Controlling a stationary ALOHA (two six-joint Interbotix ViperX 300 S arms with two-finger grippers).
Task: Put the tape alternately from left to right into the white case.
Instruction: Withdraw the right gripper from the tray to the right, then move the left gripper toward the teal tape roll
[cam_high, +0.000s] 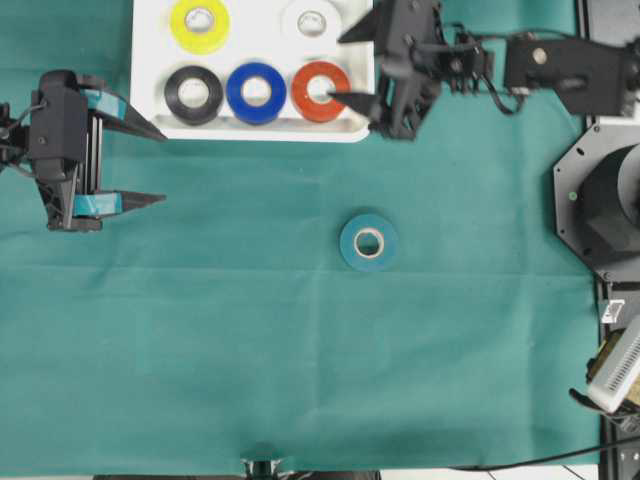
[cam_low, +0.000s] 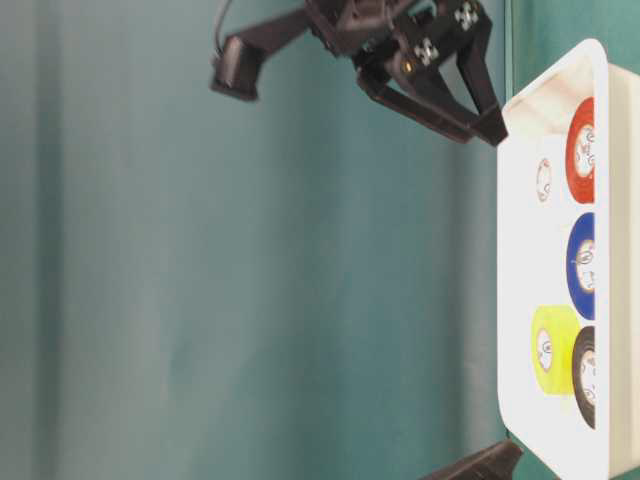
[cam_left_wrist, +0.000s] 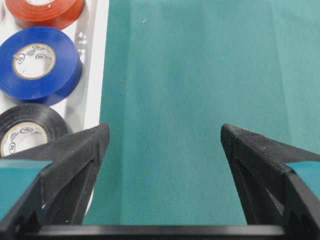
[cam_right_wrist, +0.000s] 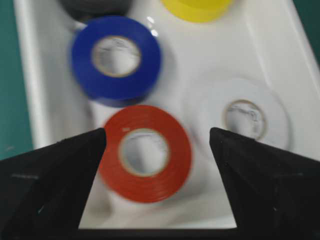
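— What do the arms look like?
— Both are black. The left gripper (cam_high: 150, 165) has tapered pointed fingers (cam_high: 140, 127) with teal strips near their base.
— And the other?
— The right gripper (cam_high: 355, 65) is all black, with silver screws and thin black cables.

surface: green cloth (cam_high: 200, 340) | creased | light: even

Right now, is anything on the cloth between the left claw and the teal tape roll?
No. Only bare green cloth lies between the open left claw and the teal tape roll; nothing visible blocks the way.
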